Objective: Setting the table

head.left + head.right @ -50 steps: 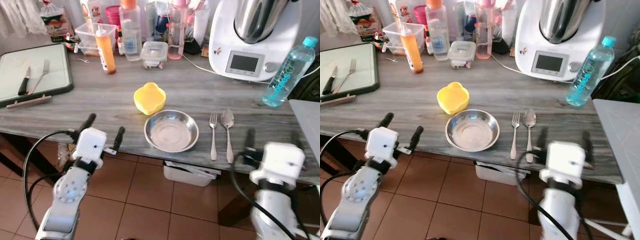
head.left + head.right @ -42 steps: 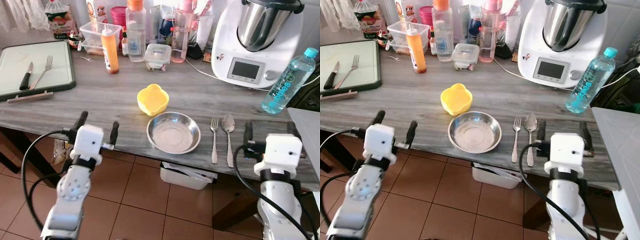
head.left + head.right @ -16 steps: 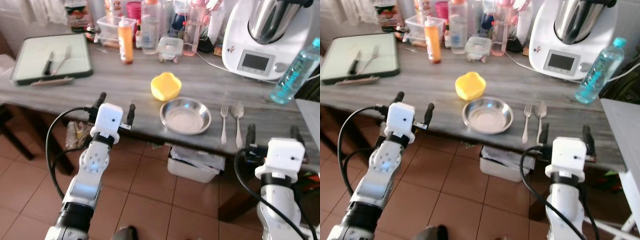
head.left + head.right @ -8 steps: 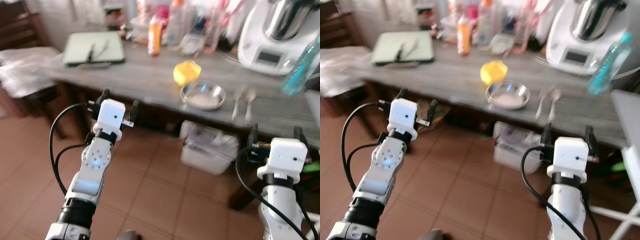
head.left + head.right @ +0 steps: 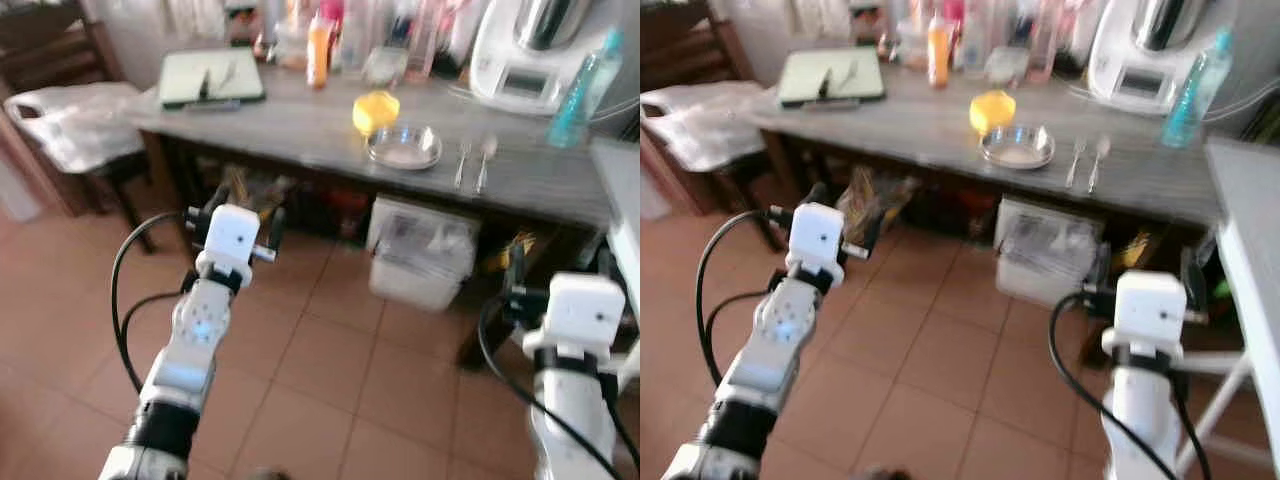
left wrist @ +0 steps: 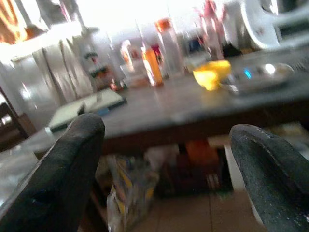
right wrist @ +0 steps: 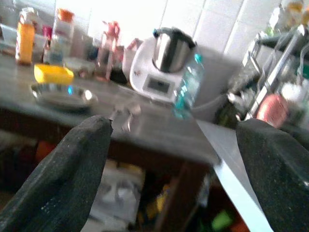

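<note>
Steel is the story here: one shallow metal bowl (image 5: 403,148) on the grey table (image 5: 300,125), with one yellow cup (image 5: 375,110) just left-behind it and one fork (image 5: 463,160) plus one spoon (image 5: 483,160) just right of it. I'd guess they're all light, stiff, slippery; pinch the bowl's rim, cutlery mid-handle. Left gripper (image 5: 233,214) and right gripper (image 5: 1148,278) hang spread wide, empty, well short of the bowl.

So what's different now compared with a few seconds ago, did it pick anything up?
Nothing was picked up. The robot backed away from the grey wooden table, so everything on it looks smaller. The left gripper and right gripper stay open and hold nothing. The yellow bowl, round steel dish, fork and spoon lie where they were.
</note>
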Controlling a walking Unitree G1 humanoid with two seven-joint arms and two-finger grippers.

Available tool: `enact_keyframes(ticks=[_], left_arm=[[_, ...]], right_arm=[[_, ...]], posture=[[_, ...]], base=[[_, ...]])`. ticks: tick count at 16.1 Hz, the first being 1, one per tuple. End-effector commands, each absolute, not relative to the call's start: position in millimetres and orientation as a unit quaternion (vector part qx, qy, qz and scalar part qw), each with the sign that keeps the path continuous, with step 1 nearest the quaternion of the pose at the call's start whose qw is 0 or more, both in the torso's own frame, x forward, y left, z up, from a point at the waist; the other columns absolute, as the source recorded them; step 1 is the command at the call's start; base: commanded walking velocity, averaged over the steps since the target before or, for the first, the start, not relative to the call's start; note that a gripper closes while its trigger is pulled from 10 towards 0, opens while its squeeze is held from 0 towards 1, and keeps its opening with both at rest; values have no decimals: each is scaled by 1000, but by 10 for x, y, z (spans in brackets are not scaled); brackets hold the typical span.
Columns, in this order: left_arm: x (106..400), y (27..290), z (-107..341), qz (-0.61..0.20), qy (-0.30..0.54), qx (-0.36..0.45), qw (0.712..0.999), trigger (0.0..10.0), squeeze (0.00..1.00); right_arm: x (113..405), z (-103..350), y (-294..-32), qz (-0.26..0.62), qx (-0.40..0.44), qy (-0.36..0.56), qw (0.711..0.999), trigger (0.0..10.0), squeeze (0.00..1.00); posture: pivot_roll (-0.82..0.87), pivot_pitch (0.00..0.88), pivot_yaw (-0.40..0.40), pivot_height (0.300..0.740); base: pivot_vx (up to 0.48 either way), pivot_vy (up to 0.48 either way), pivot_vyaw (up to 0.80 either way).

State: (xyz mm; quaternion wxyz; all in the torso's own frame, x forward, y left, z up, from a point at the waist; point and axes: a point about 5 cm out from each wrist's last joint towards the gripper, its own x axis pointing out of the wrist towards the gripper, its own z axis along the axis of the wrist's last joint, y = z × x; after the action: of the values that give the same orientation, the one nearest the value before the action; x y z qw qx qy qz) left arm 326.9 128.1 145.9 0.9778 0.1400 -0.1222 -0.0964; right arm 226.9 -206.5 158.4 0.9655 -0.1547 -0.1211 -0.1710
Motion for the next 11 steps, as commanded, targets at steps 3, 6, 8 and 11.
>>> enact_keyframes(ticks=[3, 6, 8, 11], left_arm=[[3262, 1132, 1427, -134, -123, 136, 974, 10000, 0], [3236, 1052, 1370, -166, -114, 127, 971, 10000, 0], [3237, 991, 1354, -190, -111, 114, 969, 10000, 0], [3255, 906, 1334, -198, -108, 107, 968, 10000, 0]], right_arm=[[2255, 1630, -2089, -179, -159, -126, 963, 10000, 86], [2206, 1600, -2101, -186, -161, -119, 962, 10000, 82], [2208, 1599, -2113, -189, -162, -118, 961, 10000, 82], [2211, 1600, -2119, -191, -163, -118, 961, 10000, 82]], posture=[[50, 57, -7, 740], [40, 56, 1, 740], [36, 54, 5, 740], [31, 47, 2, 740]], base=[[-182, 0, 0], [0, 0, 0], [0, 0, 0], [0, 0, 0]])
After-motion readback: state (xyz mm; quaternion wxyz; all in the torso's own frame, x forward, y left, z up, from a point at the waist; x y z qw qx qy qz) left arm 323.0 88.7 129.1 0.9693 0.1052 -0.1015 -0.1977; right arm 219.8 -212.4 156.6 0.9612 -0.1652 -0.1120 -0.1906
